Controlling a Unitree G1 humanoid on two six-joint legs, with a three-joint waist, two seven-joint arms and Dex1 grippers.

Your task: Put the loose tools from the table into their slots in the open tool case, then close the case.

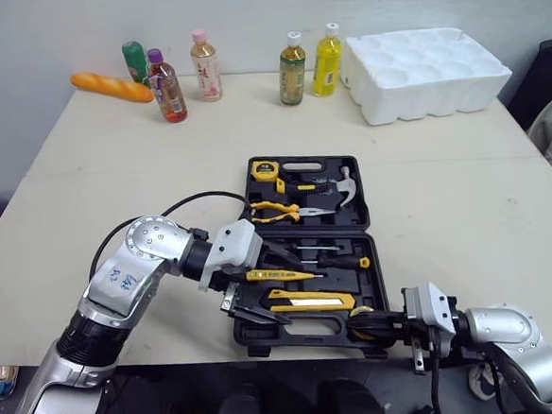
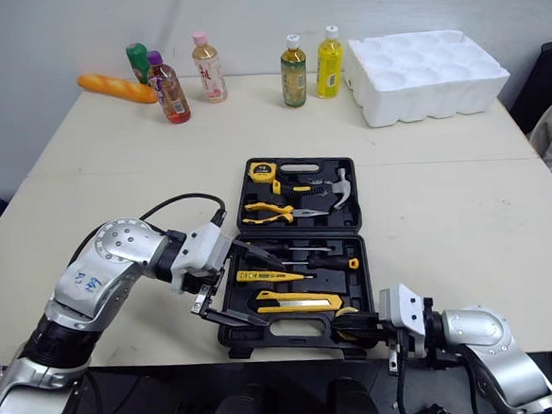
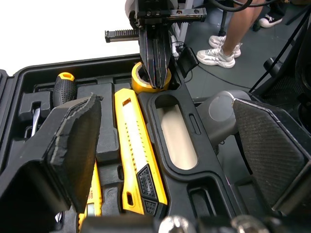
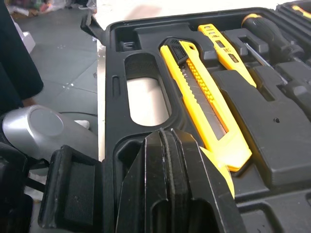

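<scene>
robot test lab, table with items on it, plain wall (image 1: 55,33), cabled grey floor (image 3: 233,92)

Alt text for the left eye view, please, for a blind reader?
An open tool case of yellow-handled tools lies on a table; the left gripper is open over its near half, the right gripper shut at its near edge.

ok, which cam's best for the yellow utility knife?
Right wrist view: utility knife seated in its slot, whole length, blade segments readable. Left wrist view shows it whole too, foreshortened. Eye views: distant, little detail.
</scene>
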